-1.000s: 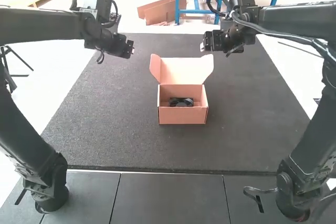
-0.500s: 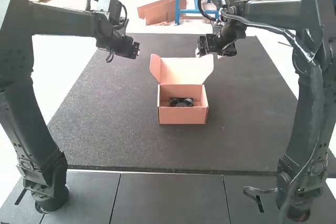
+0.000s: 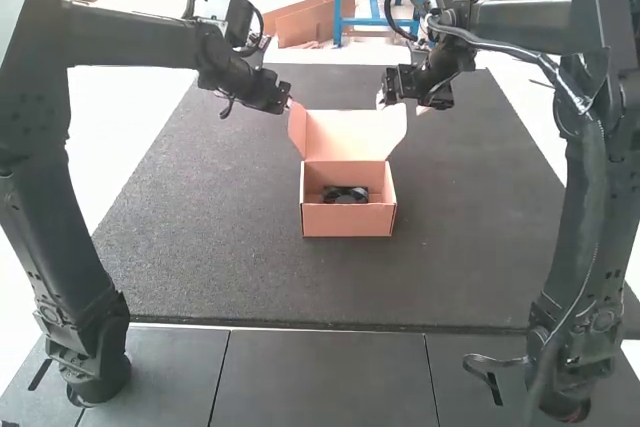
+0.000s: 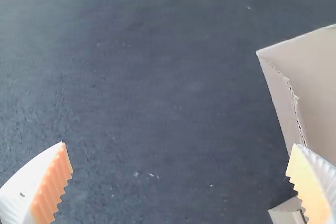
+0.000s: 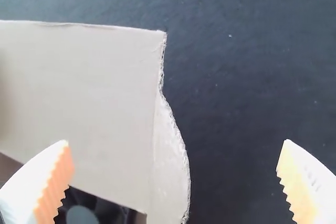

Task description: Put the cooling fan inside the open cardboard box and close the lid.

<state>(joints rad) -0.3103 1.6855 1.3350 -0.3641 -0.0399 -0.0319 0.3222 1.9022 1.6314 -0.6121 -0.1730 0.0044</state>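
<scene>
Inspecting the cardboard box on the dark bench mat, you find the cooling fan lying inside it. The lid stands upright at the box's far side. The left gripper hangs just beside the lid's left corner, released and empty. The right gripper hangs at its right corner, likewise released.

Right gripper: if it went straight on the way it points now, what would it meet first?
Most likely the box's raised lid, near its corner on the right arm's side; the right gripper is open over that corner. Depth is unclear.
</scene>
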